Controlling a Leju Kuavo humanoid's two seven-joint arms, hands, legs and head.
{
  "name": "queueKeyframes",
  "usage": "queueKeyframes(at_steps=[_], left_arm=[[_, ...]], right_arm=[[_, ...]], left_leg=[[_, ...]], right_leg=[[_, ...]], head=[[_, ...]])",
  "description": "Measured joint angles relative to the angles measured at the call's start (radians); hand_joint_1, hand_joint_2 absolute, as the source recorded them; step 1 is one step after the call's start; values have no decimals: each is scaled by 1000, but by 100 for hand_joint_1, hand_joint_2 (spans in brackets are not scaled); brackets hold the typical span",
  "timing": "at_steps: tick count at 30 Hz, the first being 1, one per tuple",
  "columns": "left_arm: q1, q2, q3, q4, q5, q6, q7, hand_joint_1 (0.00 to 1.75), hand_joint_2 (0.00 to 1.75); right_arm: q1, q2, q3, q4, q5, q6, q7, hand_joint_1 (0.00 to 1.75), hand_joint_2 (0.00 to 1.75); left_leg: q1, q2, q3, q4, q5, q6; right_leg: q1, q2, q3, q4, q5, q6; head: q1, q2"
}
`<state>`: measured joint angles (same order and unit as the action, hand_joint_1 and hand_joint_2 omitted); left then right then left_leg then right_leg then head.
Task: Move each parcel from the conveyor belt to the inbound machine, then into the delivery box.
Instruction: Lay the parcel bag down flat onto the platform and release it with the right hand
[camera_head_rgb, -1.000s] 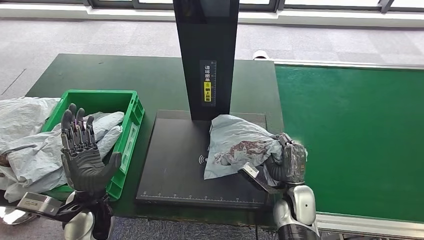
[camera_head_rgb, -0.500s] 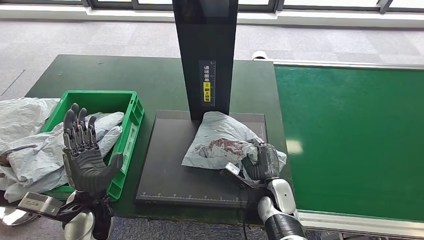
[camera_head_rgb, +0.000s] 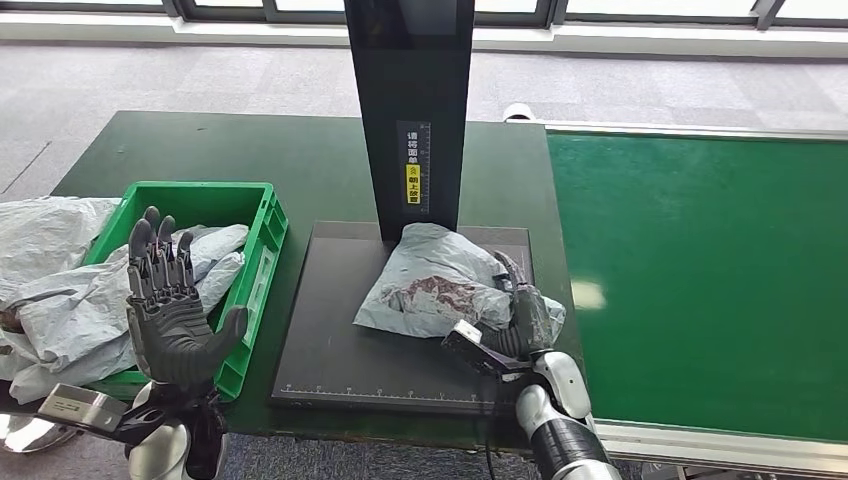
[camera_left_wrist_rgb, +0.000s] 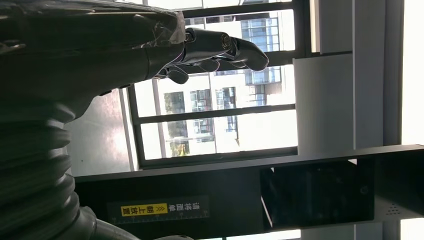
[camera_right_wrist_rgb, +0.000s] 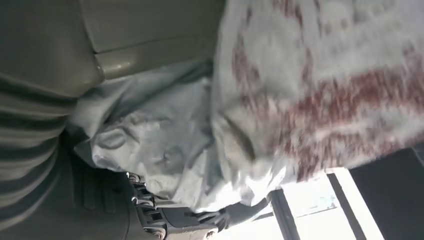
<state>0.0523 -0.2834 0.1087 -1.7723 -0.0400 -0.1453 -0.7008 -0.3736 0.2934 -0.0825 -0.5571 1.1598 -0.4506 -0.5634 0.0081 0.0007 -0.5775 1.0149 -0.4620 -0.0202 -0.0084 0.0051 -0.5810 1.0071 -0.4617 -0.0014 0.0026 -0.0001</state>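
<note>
My right hand (camera_head_rgb: 522, 322) grips the crumpled grey plastic parcel (camera_head_rgb: 432, 285) on the black scanner plate (camera_head_rgb: 340, 350); green plastic crate (camera_head_rgb: 262, 235) sits left, beside my open-fingered left hand (camera_head_rgb: 172, 310).

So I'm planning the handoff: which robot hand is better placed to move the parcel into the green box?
Probably the left robot hand: it hangs open at the box. The right robot hand grips the parcel farther away.

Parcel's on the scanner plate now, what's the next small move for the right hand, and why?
Probably let go: the parcel already lies on the black scanner plate below the post, while the right hand grips its near edge.
</note>
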Motion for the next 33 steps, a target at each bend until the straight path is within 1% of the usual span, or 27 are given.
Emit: queueKeyframes(at_steps=[3, 6, 9, 11, 13, 16, 21, 25, 33], left_arm=[[0, 0, 0, 0, -2, 4, 0, 0, 175], [0, 0, 0, 0, -3, 9, 0, 0, 175], [0, 0, 0, 0, -4, 13, 0, 0, 175], [0, 0, 0, 0, -6, 16, 0, 0, 175], [0, 0, 0, 0, -10, 21, 0, 0, 175], [0, 0, 0, 1, -14, 27, 0, 0, 175], [-1, 0, -1, 6, -18, 38, 0, 0, 175], [-6, 4, -16, 17, -38, 79, 0, 0, 175], [-35, 26, -93, 64, -85, 157, 0, 0, 175]], right_arm=[[1, -4, -1, -2, -94, 45, -76, 0, 0], [5, -7, -1, -12, -134, 57, -92, 0, 0], [12, -9, -1, -26, -167, 43, -110, 0, 0], [24, -10, -1, -47, -196, 3, -123, 0, 87], [42, -10, -1, -80, -221, -66, -130, 0, 175], [72, -10, 1, -145, -273, -143, -135, 0, 175], [101, -12, 7, -222, -320, -173, -138, 0, 175], [139, -19, 40, -315, -388, -234, -139, 0, 175], [231, -19, 51, -590, -428, -250, -139, 0, 175]], left_leg=[[0, 0, 0, 0, 0, 0], [0, 0, 0, 0, 0, 0], [0, 0, -1, 0, 0, 0], [0, -1, -1, 0, 0, 0], [0, -2, -3, 0, 0, 0], [0, -2, -4, 0, 0, 0], [0, -1, -4, 0, 0, 0], [0, -2, -4, 0, 0, 0], [0, -2, -5, 0, 0, 0]], right_leg=[[0, 0, 0, 0, 0, 0], [0, 0, 0, 0, 0, -1], [0, 0, 0, 0, 0, -1], [0, 0, -1, 0, 0, -1], [0, -1, -1, 0, 0, -1], [0, -1, -2, 0, 0, -1], [0, -1, -3, 0, 0, -1], [0, -1, -3, 0, 0, 0], [-1, -1, -4, 0, 0, 0]], head=[[0, 0], [0, 0], [0, 0], [0, 0], [0, 0], [0, 0], [0, 0], [0, 0], [0, 0]])
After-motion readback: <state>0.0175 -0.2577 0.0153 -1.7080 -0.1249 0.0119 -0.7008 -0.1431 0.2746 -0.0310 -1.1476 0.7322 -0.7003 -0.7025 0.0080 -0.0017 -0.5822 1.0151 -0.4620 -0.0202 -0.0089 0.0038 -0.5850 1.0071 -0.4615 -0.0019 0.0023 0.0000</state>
